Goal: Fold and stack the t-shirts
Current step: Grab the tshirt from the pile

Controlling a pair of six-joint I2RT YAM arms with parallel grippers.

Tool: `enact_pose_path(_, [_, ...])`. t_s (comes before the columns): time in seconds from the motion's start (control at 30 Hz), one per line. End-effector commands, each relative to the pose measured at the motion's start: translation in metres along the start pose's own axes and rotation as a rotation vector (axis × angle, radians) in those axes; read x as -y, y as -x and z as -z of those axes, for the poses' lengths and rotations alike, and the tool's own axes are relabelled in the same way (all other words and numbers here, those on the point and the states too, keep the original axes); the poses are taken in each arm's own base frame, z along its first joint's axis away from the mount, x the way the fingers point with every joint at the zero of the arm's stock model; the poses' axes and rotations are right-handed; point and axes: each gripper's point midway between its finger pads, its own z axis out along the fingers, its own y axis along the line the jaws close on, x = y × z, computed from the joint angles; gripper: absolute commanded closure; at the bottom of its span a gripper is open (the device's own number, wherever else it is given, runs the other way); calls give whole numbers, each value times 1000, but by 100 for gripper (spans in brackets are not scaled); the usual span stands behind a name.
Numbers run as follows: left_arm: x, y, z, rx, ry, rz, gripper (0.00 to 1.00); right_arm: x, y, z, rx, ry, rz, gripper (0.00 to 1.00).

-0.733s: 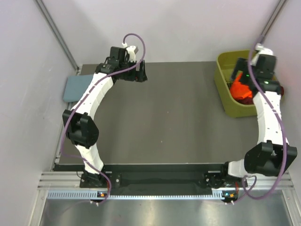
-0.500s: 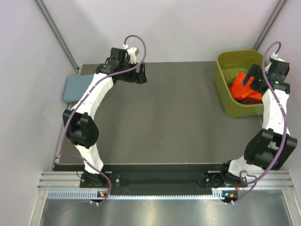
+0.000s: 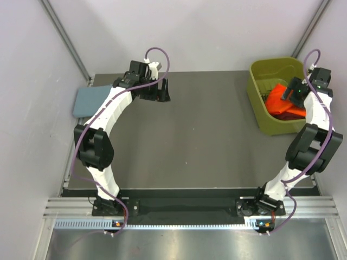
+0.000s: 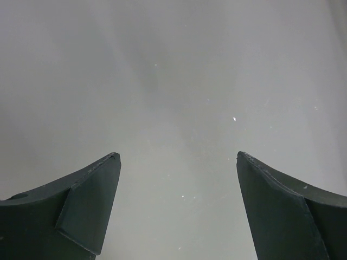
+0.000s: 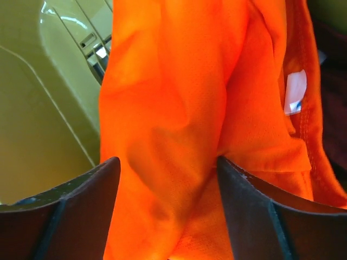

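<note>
Table (image 3: pixel 190 135): a dark grey, matte, flat slab. In the left wrist view it reads as smooth pale grey with a few light specks.
Room: pale, plain walls close on three sides, with a thin metal strut running up each far corner.
Rail (image 3: pixel 190 208): ribbed, silvery metal along the near edge, with both arm bases bolted to it.
Arms: white shells with black joints, each trailing a looping purple cable (image 3: pixel 157 54).
Bin (image 3: pixel 259 111): olive-green plastic with rounded corners and glossy moulded walls, at the table's far right corner.
Orange shirt (image 3: pixel 282 100): bright orange and crumpled into soft folds, lying in the bin. It has a fine matte weave, a stitched hem and a small white tag (image 5: pixel 295 92).
Blue cloth (image 3: pixel 89 100): a flat, dull blue-grey square, folded, just off the table's far left corner.
Left gripper (image 3: pixel 162 92): over bare table near the far edge. Its dark wedge-shaped fingers (image 4: pixel 89 200) are spread wide and grip nothing.
Right gripper (image 3: pixel 291 93): inside the bin, low over the orange shirt. Its fingers (image 5: pixel 70 211) are spread wide, straddling a bulging fold without clamping it.
</note>
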Motion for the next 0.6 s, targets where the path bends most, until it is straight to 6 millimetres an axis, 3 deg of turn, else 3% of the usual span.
enact_pose_path(0.0, [1,16,5,57,5,-45,8,-8,39,10,106,39,28,30])
enact_pose_path(0.13, [1,17,1,54,1,-37,8,-10,41,11,112,49,29,48])
enact_pose_path(0.23, [0,19,-1,55,4,-44,9,-13,38,12,108,68,32,74])
enact_pose_path(0.27, [-2,19,-3,55,17,-44,9,-14,38,12,107,73,29,87])
enact_pose_path(0.33, [-4,18,-6,52,23,-41,9,-19,42,17,121,87,21,100])
enact_pose_path(0.47, [0,20,-6,58,7,-28,10,-40,61,41,185,144,14,100])
enact_pose_path(0.57, [5,22,-7,62,-13,-28,10,-73,87,78,277,246,46,100])
